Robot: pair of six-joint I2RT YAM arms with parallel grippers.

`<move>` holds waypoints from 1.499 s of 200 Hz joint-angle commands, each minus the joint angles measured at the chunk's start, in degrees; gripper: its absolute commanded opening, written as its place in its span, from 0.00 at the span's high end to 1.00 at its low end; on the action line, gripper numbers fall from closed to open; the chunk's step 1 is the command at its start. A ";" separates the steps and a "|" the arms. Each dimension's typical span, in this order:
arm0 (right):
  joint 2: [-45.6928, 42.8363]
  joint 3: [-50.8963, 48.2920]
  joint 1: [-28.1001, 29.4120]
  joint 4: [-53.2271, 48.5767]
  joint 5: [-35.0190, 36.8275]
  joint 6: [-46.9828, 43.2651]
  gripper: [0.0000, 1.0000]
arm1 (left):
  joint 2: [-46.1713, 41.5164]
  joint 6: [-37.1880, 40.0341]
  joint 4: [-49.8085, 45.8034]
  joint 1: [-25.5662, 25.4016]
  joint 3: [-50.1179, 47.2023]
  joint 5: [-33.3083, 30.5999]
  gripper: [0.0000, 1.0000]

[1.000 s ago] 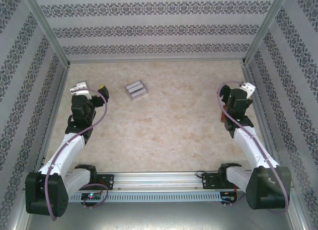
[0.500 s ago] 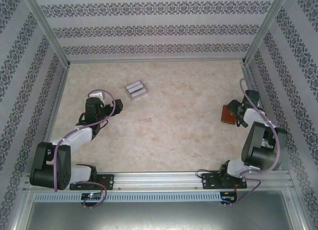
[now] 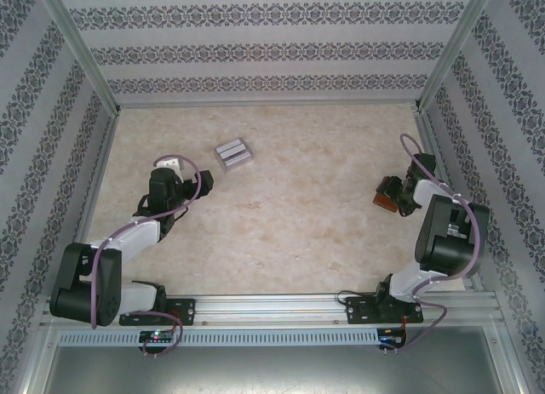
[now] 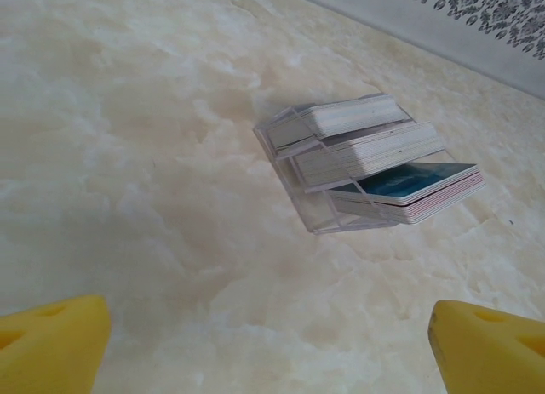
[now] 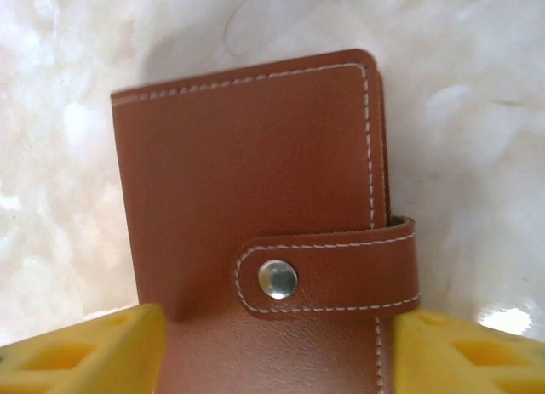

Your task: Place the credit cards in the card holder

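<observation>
- Marbled beige surface (image 3: 281,241): thin plastic credit cards (image 4: 375,164) sit racked far-left, left fingers (image 4: 51,343) spread wide before them.
- Brown leather card holder (image 5: 247,181) lies between my right fingers (image 5: 85,351); pinching, can't tell.
- Cards look slick and stiff: I'd pinch edges.

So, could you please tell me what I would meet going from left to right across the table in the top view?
The left gripper → cards → wallet.

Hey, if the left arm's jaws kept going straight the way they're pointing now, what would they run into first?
Most likely the clear stand holding stacks of cards, straight ahead of the open left jaws. Bare table lies before it, though depth is hard to judge.
</observation>
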 commanded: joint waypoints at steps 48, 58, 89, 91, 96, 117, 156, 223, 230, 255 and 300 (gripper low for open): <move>2.05 2.65 1.89 -1.59 -3.83 -1.92 0.56 | 1.86 0.72 0.81 -0.49 1.09 -0.68 0.07; 2.15 2.75 1.92 -1.62 -4.08 -1.74 0.57 | 2.35 0.72 0.71 -0.48 1.34 -0.47 0.08; 1.91 2.53 1.73 -1.09 -4.75 -1.16 0.62 | 3.03 0.55 0.61 -0.48 1.62 -0.42 0.08; 1.89 2.49 1.72 -0.95 -5.01 -1.00 0.63 | 2.99 0.54 0.58 -0.49 1.64 -0.44 0.08; 1.81 2.36 1.57 -0.71 -5.53 -0.79 0.65 | 2.98 0.54 0.60 -0.49 1.62 -0.45 0.08; 1.58 -0.13 -0.18 4.12 -12.55 3.67 0.68 | 3.13 0.64 1.11 -0.44 1.58 0.26 0.08; 2.56 -2.41 -1.85 9.95 -18.49 9.73 0.70 | 4.18 0.62 1.92 -0.45 1.82 1.51 0.08; 4.80 -4.95 -2.25 16.19 -19.87 16.97 0.69 | 4.65 0.80 1.63 -0.66 2.20 1.57 0.09; 4.90 -5.39 -2.25 17.30 -19.87 17.52 0.73 | 4.79 0.81 1.77 -0.66 2.21 1.55 0.08; 4.95 -5.90 -2.31 19.52 -20.41 18.08 0.88 | 4.97 0.81 1.63 -0.66 2.34 1.70 0.09; 2.68 -9.04 -2.34 26.56 -22.44 18.69 1.00 | 4.61 0.81 1.64 -0.74 2.54 1.81 0.09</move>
